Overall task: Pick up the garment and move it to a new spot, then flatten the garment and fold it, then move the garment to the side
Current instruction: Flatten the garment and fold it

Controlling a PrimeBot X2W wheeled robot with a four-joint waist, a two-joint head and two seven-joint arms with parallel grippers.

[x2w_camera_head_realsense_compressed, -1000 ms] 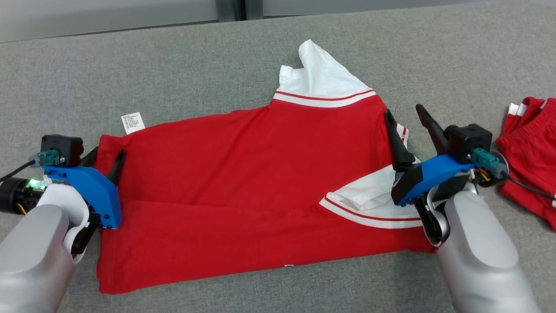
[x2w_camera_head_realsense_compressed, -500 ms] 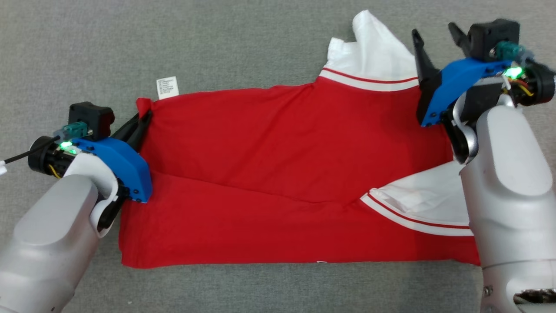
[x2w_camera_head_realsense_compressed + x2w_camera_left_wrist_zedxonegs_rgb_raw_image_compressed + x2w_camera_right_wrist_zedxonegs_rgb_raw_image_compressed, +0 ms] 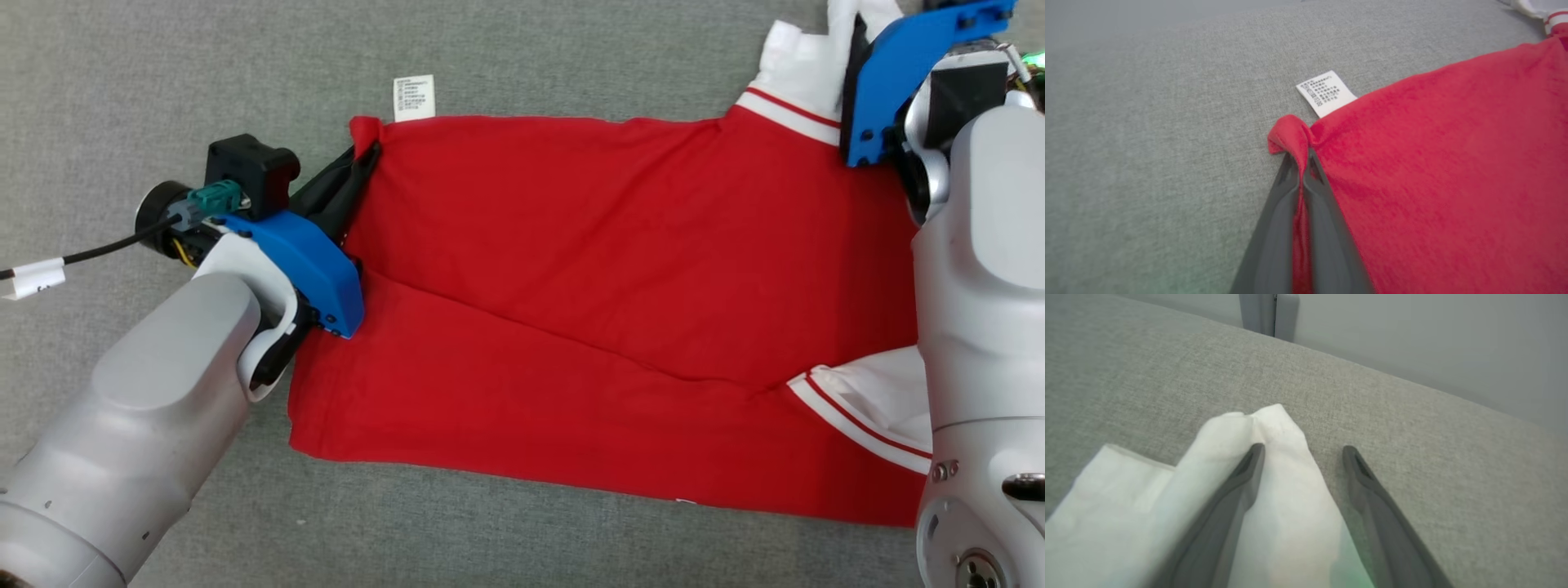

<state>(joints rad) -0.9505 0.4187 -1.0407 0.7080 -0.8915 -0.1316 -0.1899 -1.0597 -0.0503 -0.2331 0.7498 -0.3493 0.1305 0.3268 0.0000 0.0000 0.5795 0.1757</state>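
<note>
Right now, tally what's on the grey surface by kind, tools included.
garment: 1
care label: 1
tools: 2 (left tool shut on the garment, right tool open)
Total: 4

The head camera looks steeply down on the garment point(image 3: 571, 269). The left wrist camera sits low, close at its corner, sharing the label point(image 3: 1327, 93); the blurred right wrist view seems to share the white sleeve point(image 3: 1282, 498).
</note>
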